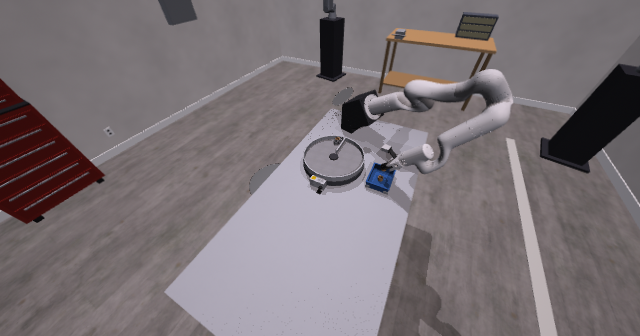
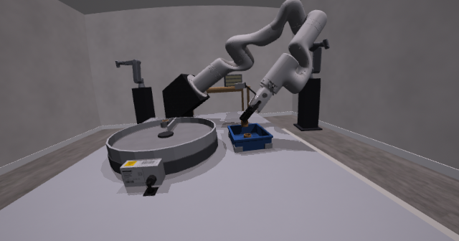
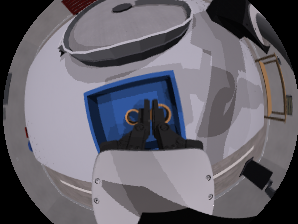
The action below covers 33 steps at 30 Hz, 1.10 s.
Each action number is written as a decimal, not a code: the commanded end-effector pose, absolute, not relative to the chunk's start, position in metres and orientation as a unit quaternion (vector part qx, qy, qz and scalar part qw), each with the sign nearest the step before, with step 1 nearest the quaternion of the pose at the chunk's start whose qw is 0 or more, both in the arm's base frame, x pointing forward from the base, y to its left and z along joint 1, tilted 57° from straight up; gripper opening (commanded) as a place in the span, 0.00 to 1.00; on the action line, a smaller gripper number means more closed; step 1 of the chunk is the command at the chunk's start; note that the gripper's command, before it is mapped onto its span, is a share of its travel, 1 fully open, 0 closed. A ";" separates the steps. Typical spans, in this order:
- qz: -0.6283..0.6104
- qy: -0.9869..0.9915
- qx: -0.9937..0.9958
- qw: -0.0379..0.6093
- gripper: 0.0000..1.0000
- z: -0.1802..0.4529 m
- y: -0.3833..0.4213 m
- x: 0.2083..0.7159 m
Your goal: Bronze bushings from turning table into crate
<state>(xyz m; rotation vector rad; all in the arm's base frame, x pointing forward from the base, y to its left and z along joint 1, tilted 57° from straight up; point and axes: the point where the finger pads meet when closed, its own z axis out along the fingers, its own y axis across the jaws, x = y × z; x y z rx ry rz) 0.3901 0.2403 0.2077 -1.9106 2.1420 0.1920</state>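
The grey turning table [image 2: 163, 138] stands on the white table top, and also shows in the wrist view [image 3: 127, 23]. A small bronze-looking bushing [image 2: 166, 120] sits near its far rim beside the grey sweep arm. The blue crate [image 2: 249, 138] stands right of it, with one bronze bushing [image 2: 247, 135] lying inside. My gripper [image 2: 245, 120] is just above the crate's far side, shut on another bronze bushing [image 2: 245, 124] at its fingertips. In the wrist view the fingers [image 3: 149, 111] point into the crate [image 3: 133, 117], with a bronze ring on each side of them.
A grey control box [image 2: 142, 171] with a yellow label sits at the turning table's near side. The arm's black base [image 2: 181, 95] stands behind the turning table. Black pedestals [image 2: 308, 102] and a wooden table [image 1: 440, 51] stand farther off.
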 end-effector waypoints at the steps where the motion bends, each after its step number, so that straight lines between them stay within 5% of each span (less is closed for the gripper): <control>1: 0.066 0.738 -0.658 0.132 0.00 0.208 0.241 0.390; 33: 0.066 0.738 -0.658 0.132 0.00 0.187 0.272 0.396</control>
